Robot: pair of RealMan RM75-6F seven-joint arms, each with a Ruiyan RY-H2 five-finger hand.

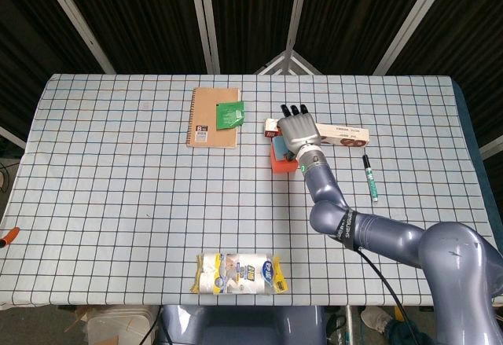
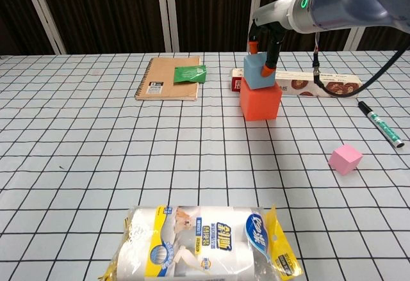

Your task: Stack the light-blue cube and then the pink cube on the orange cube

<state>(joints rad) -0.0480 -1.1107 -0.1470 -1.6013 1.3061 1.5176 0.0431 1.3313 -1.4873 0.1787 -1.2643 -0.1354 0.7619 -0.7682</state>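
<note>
The orange cube (image 2: 260,102) stands mid-table in front of a long box. On top of it sits the light-blue cube (image 2: 257,75), a little left of centre. My right hand (image 2: 264,38) reaches down from above and grips the light-blue cube with fingertips (image 2: 268,70) on its right face and far left side. From the head view the right hand (image 1: 296,133) covers most of the stack, leaving only part of the light-blue cube and the orange cube's (image 1: 276,160) left and lower front showing. The pink cube (image 2: 345,159) lies alone on the cloth to the front right. My left hand is out of sight.
A long snack box (image 2: 320,84) lies just behind the stack. A green pen (image 2: 381,124) is to the right. A notebook (image 2: 168,77) with a green packet (image 2: 190,73) sits at the back left. A tissue pack (image 2: 205,242) lies at the front edge.
</note>
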